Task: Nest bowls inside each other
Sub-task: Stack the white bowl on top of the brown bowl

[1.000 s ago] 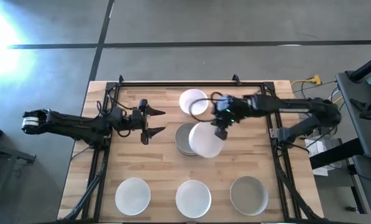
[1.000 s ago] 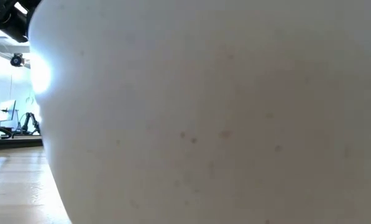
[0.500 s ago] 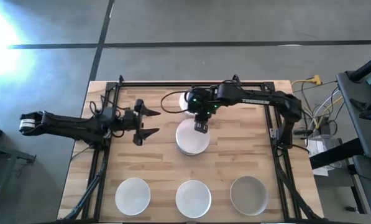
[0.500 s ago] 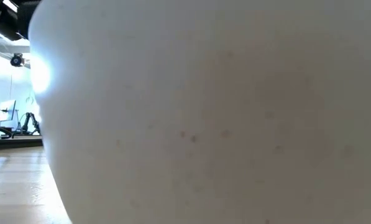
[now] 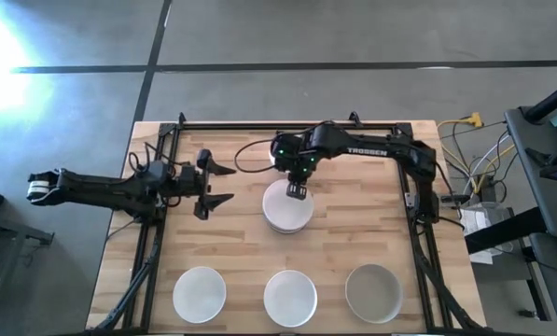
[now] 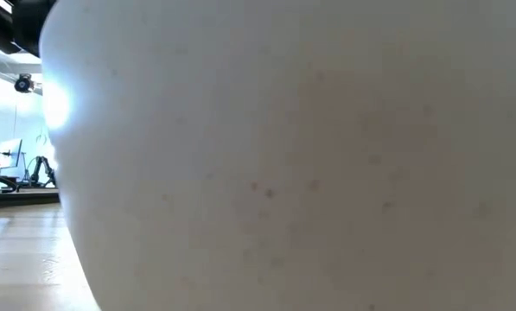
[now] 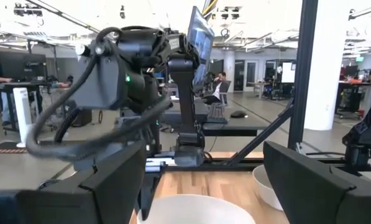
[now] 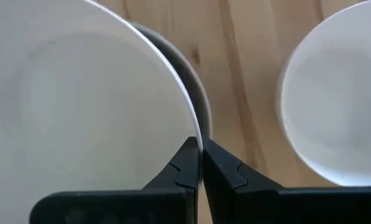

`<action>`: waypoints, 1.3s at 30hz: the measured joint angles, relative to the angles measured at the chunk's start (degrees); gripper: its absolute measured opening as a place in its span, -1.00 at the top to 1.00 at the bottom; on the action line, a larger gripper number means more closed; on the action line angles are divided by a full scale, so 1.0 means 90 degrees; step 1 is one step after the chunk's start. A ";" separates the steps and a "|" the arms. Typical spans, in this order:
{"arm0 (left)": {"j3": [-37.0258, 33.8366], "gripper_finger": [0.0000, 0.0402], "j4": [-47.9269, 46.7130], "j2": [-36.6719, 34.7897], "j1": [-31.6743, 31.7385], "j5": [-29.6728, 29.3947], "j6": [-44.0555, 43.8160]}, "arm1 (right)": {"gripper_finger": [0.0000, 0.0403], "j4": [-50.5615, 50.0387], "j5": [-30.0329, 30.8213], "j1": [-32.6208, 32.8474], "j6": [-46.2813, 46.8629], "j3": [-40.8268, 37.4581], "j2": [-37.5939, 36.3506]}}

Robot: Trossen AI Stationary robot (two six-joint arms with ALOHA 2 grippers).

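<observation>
The left gripper (image 5: pixel 206 183) waits with fingers spread, well to the left of the other one. At mid-table the right gripper (image 5: pixel 296 191) pinches the far rim of a white bowl (image 8: pixel 79 112), which is still held above a grey bowl (image 8: pixel 194 102). Another white bowl (image 8: pixel 334 93) lies just beyond the claw. Three more bowls (image 5: pixel 290 298) sit along the near edge. If the fingers let go too early, the bowl could tip and slide off the grey one.
</observation>
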 joint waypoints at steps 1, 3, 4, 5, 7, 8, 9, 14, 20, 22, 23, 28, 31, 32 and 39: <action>0.0000 -0.53 -0.0005 0.0009 0.0000 0.0000 0.0000 | 0.96 -0.0056 0.0015 -0.0005 -0.0003 0.0000 0.0018; 0.0000 -0.53 0.0000 0.0032 0.0000 0.0000 0.0000 | 0.96 -0.0175 0.0116 -0.0012 -0.0033 0.0000 0.0094; 0.0000 -0.53 0.0010 0.0046 0.0000 0.0002 0.0000 | 0.96 -0.0214 0.0123 -0.0015 -0.0041 0.0000 0.0119; 0.0000 -0.53 -0.0001 0.0047 0.0002 0.0002 0.0000 | 0.96 -0.0236 0.0123 -0.0015 -0.0041 0.0000 0.0154; 0.0000 -0.53 0.0003 0.0047 0.0002 0.0003 0.0000 | 0.96 -0.0246 0.0139 -0.0017 -0.0046 0.0000 0.0197; 0.0000 -0.53 0.0016 0.0049 0.0002 0.0004 0.0000 | 0.96 -0.0251 0.0151 -0.0017 -0.0046 0.0000 0.0207; 0.0000 -0.53 0.0035 0.0048 0.0002 0.0005 -0.0001 | 0.96 -0.0244 0.0150 -0.0015 -0.0049 0.0000 0.0209; 0.0000 -0.53 0.0042 0.0047 0.0002 0.0005 -0.0005 | 0.96 -0.0216 0.0150 -0.0015 -0.0097 0.0000 0.0207; 0.0000 -0.53 0.0057 0.0049 0.0003 0.0009 -0.0012 | 0.96 -0.0236 0.0096 -0.0012 -0.0195 0.0000 0.0207; 0.0000 -0.53 0.0056 0.0049 0.0000 0.0010 -0.0031 | 0.96 -0.0254 0.0094 -0.0012 -0.0235 0.0000 0.0207; 0.0000 -0.53 0.0051 0.0049 0.0000 0.0010 -0.0066 | 0.96 -0.0269 0.0092 -0.0010 -0.0250 0.0000 0.0207; 0.0000 -0.53 0.0051 0.0047 0.0002 0.0012 -0.0158 | 0.91 -0.0162 0.0085 0.0047 -0.0369 0.0000 0.0207; 0.0000 -0.53 0.0054 0.0049 0.0005 0.0015 -0.0158 | 0.80 -0.0093 0.0074 0.0107 -0.0349 0.0000 0.0207; 0.0000 -0.53 0.0051 0.0049 0.0005 0.0017 -0.0158 | 0.75 -0.0081 0.0074 0.0132 -0.0325 0.0000 0.0207; 0.0000 -0.53 -0.0308 0.0092 -0.0043 0.0034 -0.0172 | 0.42 -0.0064 0.0081 0.0199 -0.0128 0.0000 0.0174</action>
